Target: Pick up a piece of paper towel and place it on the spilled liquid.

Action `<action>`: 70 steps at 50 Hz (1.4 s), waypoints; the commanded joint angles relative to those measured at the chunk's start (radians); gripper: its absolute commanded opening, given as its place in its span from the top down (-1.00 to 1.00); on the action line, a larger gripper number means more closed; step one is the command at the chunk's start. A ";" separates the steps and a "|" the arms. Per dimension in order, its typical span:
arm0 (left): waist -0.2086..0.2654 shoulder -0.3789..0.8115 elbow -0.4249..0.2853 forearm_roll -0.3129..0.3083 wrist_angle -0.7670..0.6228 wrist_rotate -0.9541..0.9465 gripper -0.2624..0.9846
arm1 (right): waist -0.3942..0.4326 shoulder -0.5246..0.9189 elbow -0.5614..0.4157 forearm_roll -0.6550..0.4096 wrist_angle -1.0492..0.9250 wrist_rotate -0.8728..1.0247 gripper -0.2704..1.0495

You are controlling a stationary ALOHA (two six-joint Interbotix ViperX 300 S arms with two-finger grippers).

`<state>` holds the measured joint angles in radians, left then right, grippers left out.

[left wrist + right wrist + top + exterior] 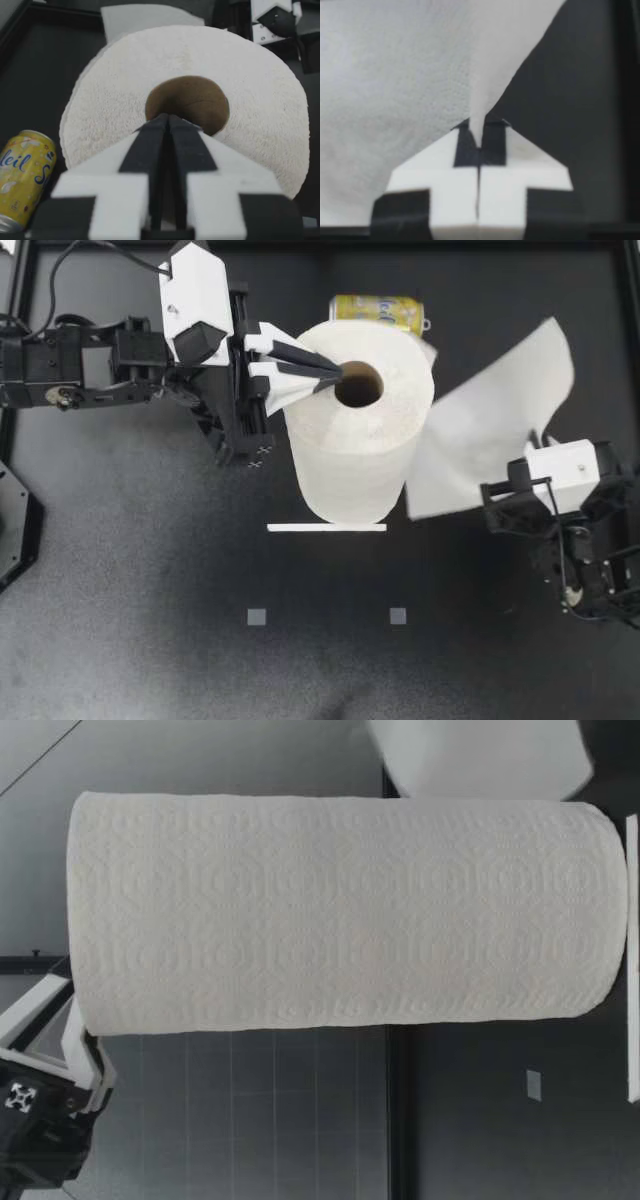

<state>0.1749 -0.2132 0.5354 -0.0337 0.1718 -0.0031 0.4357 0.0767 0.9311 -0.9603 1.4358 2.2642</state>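
Note:
The paper towel roll (pixel 360 430) stands upright in the middle of the table. My left gripper (pixel 332 377) is slightly open, and its tips rest on the roll's top at the rim of the brown core (pixel 190 102). A sheet (pixel 495 425) torn off the roll stretches out to the right. My right gripper (pixel 538 452) is shut on that sheet's far edge. In the right wrist view the sheet (pixel 395 75) runs pinched between the shut fingertips (pixel 480 131). No spilled liquid shows in any view.
A yellow can (pixel 378 308) lies just behind the roll. A thin white strip (pixel 327 528) lies in front of the roll's base, and two small grey squares (pixel 257 617) (pixel 398 616) mark the table nearer the front. A black rim (pixel 30 300) borders the table.

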 commanded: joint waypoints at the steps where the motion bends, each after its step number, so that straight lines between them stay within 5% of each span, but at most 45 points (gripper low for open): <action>1: 0.008 0.083 0.061 0.000 0.087 -0.011 0.35 | 0.028 -0.031 0.012 0.051 0.026 -0.017 0.81; 16: 0.008 0.077 0.057 0.000 0.080 -0.014 0.35 | 0.054 -0.078 0.021 0.178 0.163 -0.236 0.81; 33: 0.006 -0.008 0.067 -0.002 -0.028 -0.012 0.35 | 0.018 -0.313 0.101 -0.196 -0.017 -0.046 0.81; 52: -0.012 -0.075 0.071 -0.002 -0.202 -0.011 0.35 | -0.293 -0.514 0.244 -0.403 -0.350 0.011 0.81; 70: -0.012 -0.124 0.084 0.018 -0.311 -0.006 0.35 | -0.604 -0.471 0.259 -0.563 -0.606 0.009 0.81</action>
<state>0.1641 -0.3053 0.6274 -0.0245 -0.1150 -0.0107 -0.1197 -0.4065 1.2072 -1.4926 0.8636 2.2718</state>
